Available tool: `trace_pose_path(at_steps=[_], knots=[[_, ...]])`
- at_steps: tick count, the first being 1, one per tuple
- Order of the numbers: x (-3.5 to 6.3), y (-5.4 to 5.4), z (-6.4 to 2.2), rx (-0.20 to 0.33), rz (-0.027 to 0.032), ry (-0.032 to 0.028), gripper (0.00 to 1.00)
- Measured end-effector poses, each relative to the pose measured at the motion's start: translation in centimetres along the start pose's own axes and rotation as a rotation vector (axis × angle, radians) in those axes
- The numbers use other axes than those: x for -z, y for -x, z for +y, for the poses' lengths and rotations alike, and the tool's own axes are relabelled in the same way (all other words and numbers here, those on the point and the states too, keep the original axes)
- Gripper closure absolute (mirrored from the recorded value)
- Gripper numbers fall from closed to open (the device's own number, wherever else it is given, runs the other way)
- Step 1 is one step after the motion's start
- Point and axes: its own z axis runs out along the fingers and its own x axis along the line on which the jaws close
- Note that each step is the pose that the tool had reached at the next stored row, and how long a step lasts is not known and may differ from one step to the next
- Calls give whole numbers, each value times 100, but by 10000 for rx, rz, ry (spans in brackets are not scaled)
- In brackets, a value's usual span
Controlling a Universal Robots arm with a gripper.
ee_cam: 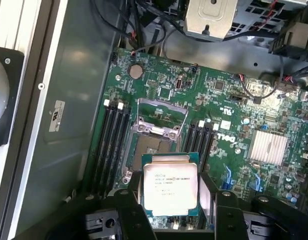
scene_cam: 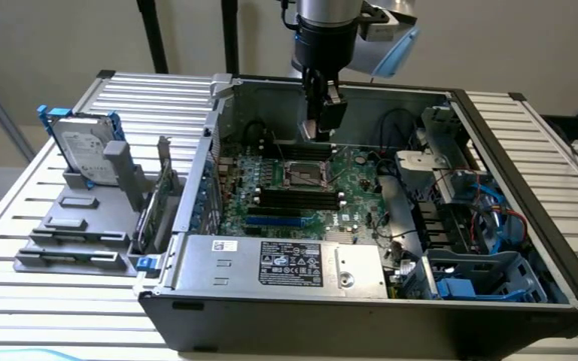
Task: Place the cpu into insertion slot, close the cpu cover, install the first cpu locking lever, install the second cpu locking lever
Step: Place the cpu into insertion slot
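Observation:
My gripper [ee_cam: 170, 207] is shut on the cpu [ee_cam: 170, 187], a pale silvery square chip with printed text, held flat between the two black fingers [ee_cam: 127, 207]. In the exterior view the gripper [scene_cam: 322, 129] hangs inside the open computer case, a little above and behind the insertion slot [scene_cam: 307, 176]. Just beyond the held chip, the wrist view shows the insertion slot [ee_cam: 152, 146] with its dark centre uncovered. The cpu cover [ee_cam: 162, 111], a silvery frame with a cut-out centre, is swung open at the slot's far side.
The green motherboard [scene_cam: 361, 188] carries long black memory slots [ee_cam: 113, 145] on both sides of the socket and a finned heat sink [ee_cam: 267, 147]. A grey labelled power supply [scene_cam: 281, 263] fills the case front. Cables and drive bays [scene_cam: 470, 218] crowd the exterior view's right. A hard drive [scene_cam: 80, 150] stands outside.

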Motion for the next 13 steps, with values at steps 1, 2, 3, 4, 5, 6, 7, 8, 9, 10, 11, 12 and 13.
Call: trace_pose_path(at_steps=[1,2,3,4,5,6,7,8,9,10,11,12,13], knots=[[-4,-8,1,-45,4,-35,45],[-8,-21,3,-79,9,-76,45],[-14,-36,6,-100,17,-112,45],[-18,-52,9,-119,21,-150,45],[-24,-64,11,-144,27,-183,45],[-29,-72,15,-183,29,-212,45],[-34,-78,17,-229,30,-233,45],[-40,-83,19,-289,31,-246,45],[-46,-87,20,-359,27,-255,45],[-53,-89,21,-448,25,-256,45],[-58,-91,21,-545,20,-258,45],[-63,-92,21,-649,14,-255,45],[-68,-93,21,-758,6,-253,45]])
